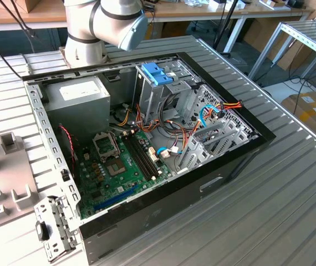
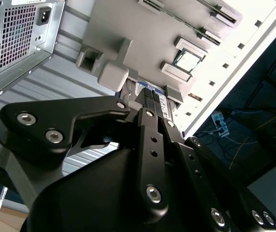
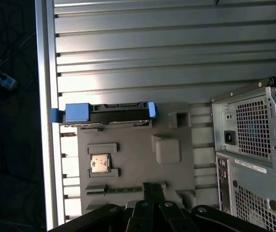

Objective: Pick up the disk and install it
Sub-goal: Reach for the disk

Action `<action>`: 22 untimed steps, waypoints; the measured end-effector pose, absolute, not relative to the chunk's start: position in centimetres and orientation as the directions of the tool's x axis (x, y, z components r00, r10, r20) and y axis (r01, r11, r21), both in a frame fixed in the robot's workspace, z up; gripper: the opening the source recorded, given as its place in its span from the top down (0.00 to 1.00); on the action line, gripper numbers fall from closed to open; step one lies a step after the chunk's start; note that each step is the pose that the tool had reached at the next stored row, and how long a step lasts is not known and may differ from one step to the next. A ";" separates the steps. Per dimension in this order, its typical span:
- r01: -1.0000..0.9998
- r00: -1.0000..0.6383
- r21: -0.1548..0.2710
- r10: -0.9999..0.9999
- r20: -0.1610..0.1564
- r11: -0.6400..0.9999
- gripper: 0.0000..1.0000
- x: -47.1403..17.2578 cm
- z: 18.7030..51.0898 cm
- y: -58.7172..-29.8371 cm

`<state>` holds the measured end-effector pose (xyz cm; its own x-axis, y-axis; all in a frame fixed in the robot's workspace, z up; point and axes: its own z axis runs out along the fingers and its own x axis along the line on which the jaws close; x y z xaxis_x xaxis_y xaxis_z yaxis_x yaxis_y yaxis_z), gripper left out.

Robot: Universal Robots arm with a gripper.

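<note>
Slatted table (image 3: 128, 53), one disk (image 3: 111, 112), one case (image 1: 191, 191)

disk (image 3: 109, 113) on fixture plate (image 3: 133, 164) edge, computer case (image 3: 254, 145) beside plate

The disk (image 3: 110, 112), a flat rectangular hard drive with a dark metal body and blue plastic side rails, shows in my first wrist view standing on one long edge, so I see its thin side as a dark bar. It sits upright in a slot along one edge of the grey moulded holder plate (image 3: 138, 159), the edge facing the open ribbed metal table (image 3: 128, 48). A broad blue rail caps the end at the plate's corner, and its tab reaches past that corner toward the table's edge. A smaller blue tip marks the other end, partway along the plate's edge.
</note>
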<state>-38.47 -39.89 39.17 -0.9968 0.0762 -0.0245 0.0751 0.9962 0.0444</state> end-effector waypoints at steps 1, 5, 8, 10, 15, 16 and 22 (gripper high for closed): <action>0.075 -0.997 0.044 0.076 -0.024 0.996 0.89 -38.5 39.2 -39.9; 0.075 -0.997 0.044 0.076 -0.024 0.996 0.89 -38.9 39.2 -39.9; 0.075 -0.997 0.044 0.076 -0.024 0.996 0.89 -39.2 39.2 -39.9; 0.075 -0.997 0.044 0.076 -0.024 0.996 0.89 -39.3 39.2 -39.9; 0.075 -0.997 0.044 0.076 -0.024 0.996 0.89 -39.7 39.2 -39.9; 0.075 -0.997 0.044 0.076 -0.024 0.996 0.89 -39.8 39.2 -39.9; 0.075 -0.997 0.044 0.076 -0.024 0.996 0.89 -40.1 39.2 -39.9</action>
<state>-40.13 -39.89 39.15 -0.9968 0.0762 -0.0245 0.0751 0.9962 0.0444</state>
